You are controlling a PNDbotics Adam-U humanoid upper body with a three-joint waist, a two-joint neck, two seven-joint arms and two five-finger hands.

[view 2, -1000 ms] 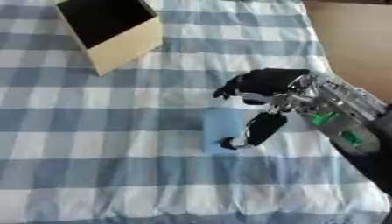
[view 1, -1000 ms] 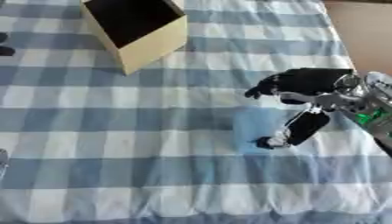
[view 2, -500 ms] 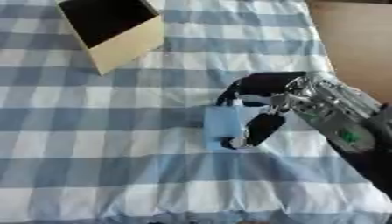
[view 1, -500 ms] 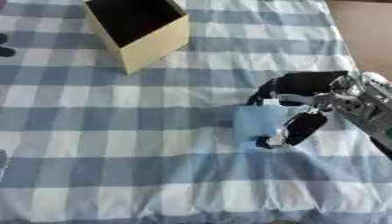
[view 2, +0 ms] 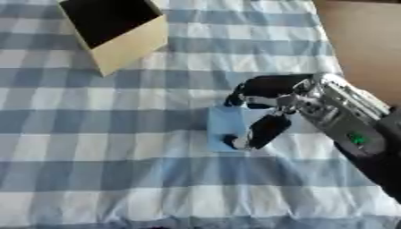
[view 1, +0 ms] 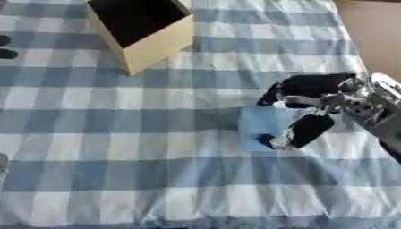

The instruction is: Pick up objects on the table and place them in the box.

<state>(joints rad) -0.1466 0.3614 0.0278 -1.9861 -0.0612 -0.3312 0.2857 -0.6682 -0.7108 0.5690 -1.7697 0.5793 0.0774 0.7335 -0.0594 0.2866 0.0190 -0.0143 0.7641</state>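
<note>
A light blue block [view 1: 259,126] stands on the blue and white checked cloth right of centre. My right hand [view 1: 309,105] reaches in from the right and is curled round it: fingers over its top right edge, thumb [view 1: 301,132] at its lower right side. The open cardboard box [view 1: 142,30] stands at the upper left, its dark inside facing up. My left hand's fingertips show at the far left edge of the left eye view.
The checked cloth [view 1: 117,134] covers the table. Bare brown table edge [view 1: 372,31] shows at the upper right. My left hand's dark fingertips show at the far left edge. The cloth's front hem runs along the bottom.
My right hand's fingers and thumb have closed in on the blue block, which has shifted a little with the hand. The whole picture has also moved slightly.
</note>
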